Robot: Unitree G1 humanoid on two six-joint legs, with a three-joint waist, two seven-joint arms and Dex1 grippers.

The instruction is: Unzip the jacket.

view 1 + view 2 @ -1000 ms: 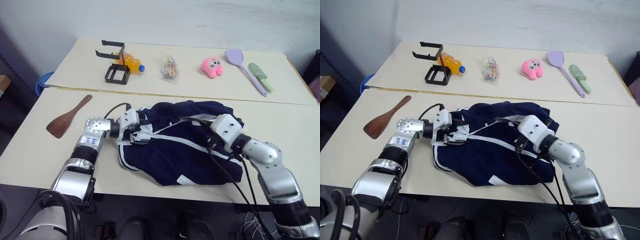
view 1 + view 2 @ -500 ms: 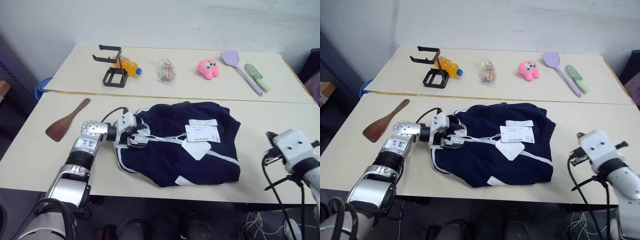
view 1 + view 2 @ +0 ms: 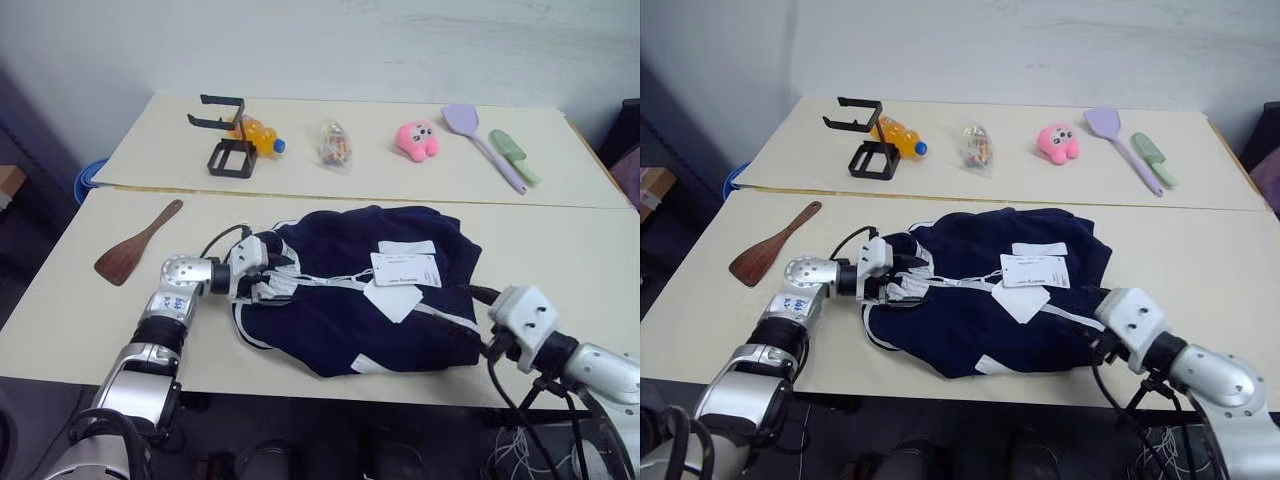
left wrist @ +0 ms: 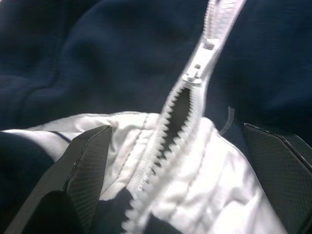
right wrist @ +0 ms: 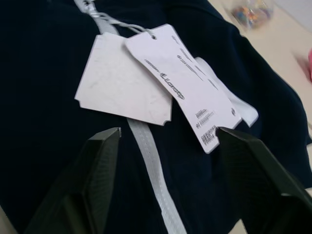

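The navy jacket [image 3: 340, 315] lies crumpled on the near table, its white zipper stripe [image 5: 146, 146] running across the front. My left gripper [image 3: 268, 278] is at the collar end, open. In the left wrist view its fingers [image 4: 90, 161] stand wide on either side of the white collar lining, with the zipper pull [image 4: 197, 73] just ahead and the teeth parted below it. My right gripper [image 3: 470, 312] is open at the jacket's right hem and holds nothing. It faces white paper tags [image 5: 161, 83] lying on the fabric.
A wooden spatula [image 3: 135, 245] lies left of the jacket. On the far table stand a black rack [image 3: 225, 135] with an orange bottle, a candy bag [image 3: 335, 140], a pink plush [image 3: 418, 138], a purple spatula [image 3: 480, 135] and a green brush [image 3: 515, 152].
My right gripper left the jacket's middle, swung off to the right, came back to the right hem and opened. The white tags now lie uncovered. My left gripper stayed at the collar.
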